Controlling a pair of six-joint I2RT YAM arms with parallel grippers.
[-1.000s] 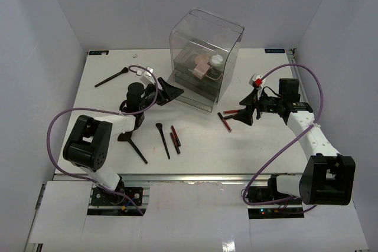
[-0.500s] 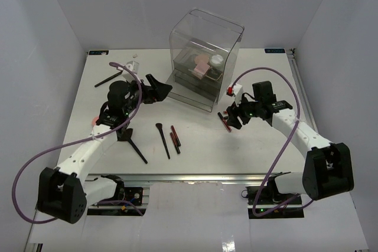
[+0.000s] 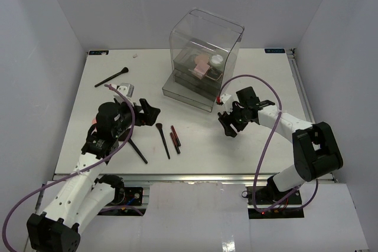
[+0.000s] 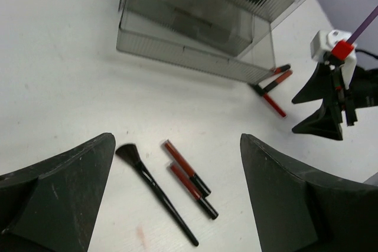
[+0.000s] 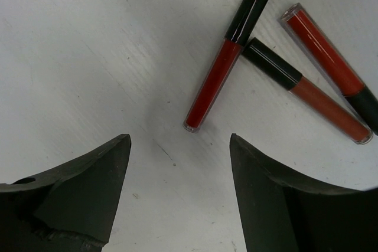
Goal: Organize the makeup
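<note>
Okay, status. The left gripper (image 3: 150, 112) was seen spread wide with nothing between its fingers, hanging at 9 o'clock of the white table (image 3: 266, 146). Two thin red-and-black sticks (image 3: 175, 137) were laid side by side near table centre. A black-handled brush (image 3: 162, 140) was laid just beside them at their 9 o'clock, apart from them. A second black-handled brush (image 3: 137, 151) was laid further toward 8 o'clock, its head hidden under the left arm. A third black brush (image 3: 111, 77) was left alone at 10 o'clock.

The right gripper (image 5: 178, 138) was also seen spread and empty, low over the table at 3 o'clock. Three more red-and-black sticks (image 5: 221, 75) were grouped on the table just beyond its fingertips, untouched. From overhead that trio was mostly covered by the gripper.

The tall clear plastic box (image 3: 204, 63) was stood at 12 o'clock. A pink compact (image 3: 202, 65) and a small white round jar (image 3: 217, 60) were seen on top of its dark drawers.
</note>
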